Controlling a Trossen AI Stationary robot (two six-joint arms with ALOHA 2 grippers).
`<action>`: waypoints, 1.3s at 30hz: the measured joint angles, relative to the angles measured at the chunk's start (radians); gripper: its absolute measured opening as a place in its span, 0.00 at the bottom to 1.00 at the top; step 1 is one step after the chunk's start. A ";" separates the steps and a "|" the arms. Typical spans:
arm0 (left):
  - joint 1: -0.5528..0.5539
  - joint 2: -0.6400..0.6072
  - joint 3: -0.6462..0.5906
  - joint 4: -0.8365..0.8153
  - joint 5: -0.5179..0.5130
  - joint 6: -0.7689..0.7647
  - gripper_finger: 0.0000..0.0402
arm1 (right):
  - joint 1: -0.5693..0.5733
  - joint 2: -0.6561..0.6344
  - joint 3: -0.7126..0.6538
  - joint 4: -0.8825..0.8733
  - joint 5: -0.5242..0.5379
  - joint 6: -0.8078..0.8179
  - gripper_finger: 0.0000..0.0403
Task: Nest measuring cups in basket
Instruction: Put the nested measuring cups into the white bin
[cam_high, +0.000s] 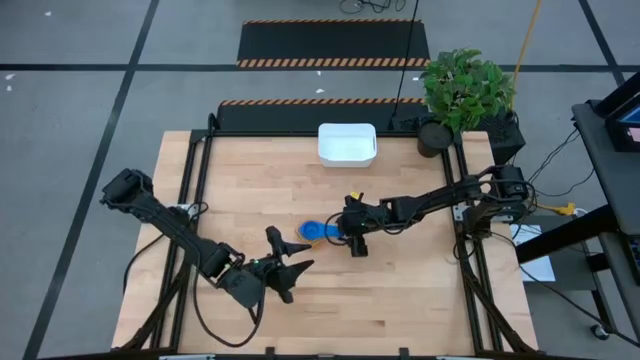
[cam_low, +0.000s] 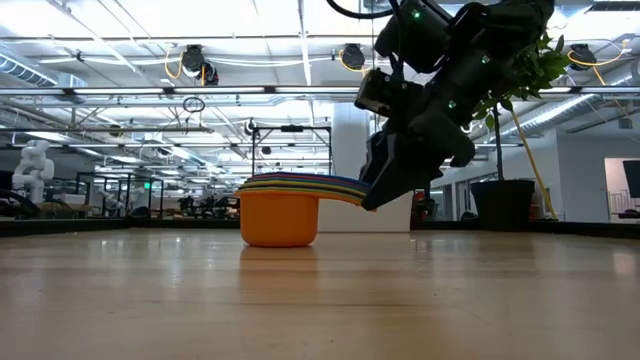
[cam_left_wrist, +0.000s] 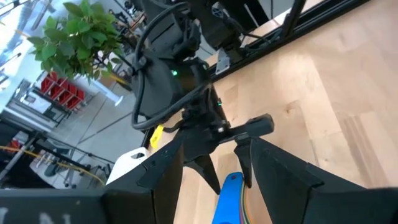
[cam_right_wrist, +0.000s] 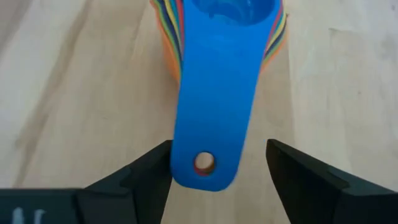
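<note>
The measuring cups (cam_high: 318, 232) stand nested in one stack at the table's middle. The blue cup (cam_right_wrist: 233, 12) is on top and the orange one (cam_low: 280, 222) is outermost, its bottom on the wood. Their stacked handles (cam_low: 335, 188) point toward my right gripper (cam_high: 352, 240). That gripper is open and slants down, with one finger on each side of the handles' free end (cam_right_wrist: 202, 165). My left gripper (cam_high: 290, 255) is open with nothing in it, nearer the front edge and pointing at the stack. The white basket (cam_high: 347, 143) sits at the far edge. My right gripper has its fingers on either side of the blue handle's holed free end (cam_right_wrist: 205, 163). One finger (cam_right_wrist: 155, 171) lies right against the handle's edge, and I cannot tell whether it touches. The other finger (cam_right_wrist: 292, 171) stands clear of the handle.
A potted plant (cam_high: 465, 90) stands at the far right corner, beside the basket's end of the table. Bare wood lies around the stack, between it and the basket and along the front edge.
</note>
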 joint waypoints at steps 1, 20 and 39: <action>0.003 0.000 0.000 0.000 0.000 -0.001 0.48 | 0.000 0.000 0.000 0.000 0.001 -0.020 0.60; 0.006 0.000 0.000 0.000 0.003 -0.007 0.48 | 0.063 0.001 -0.007 0.049 0.108 -0.083 0.59; 0.005 0.000 0.000 0.000 0.003 -0.005 0.48 | 0.071 0.062 -0.021 0.107 0.131 0.001 0.64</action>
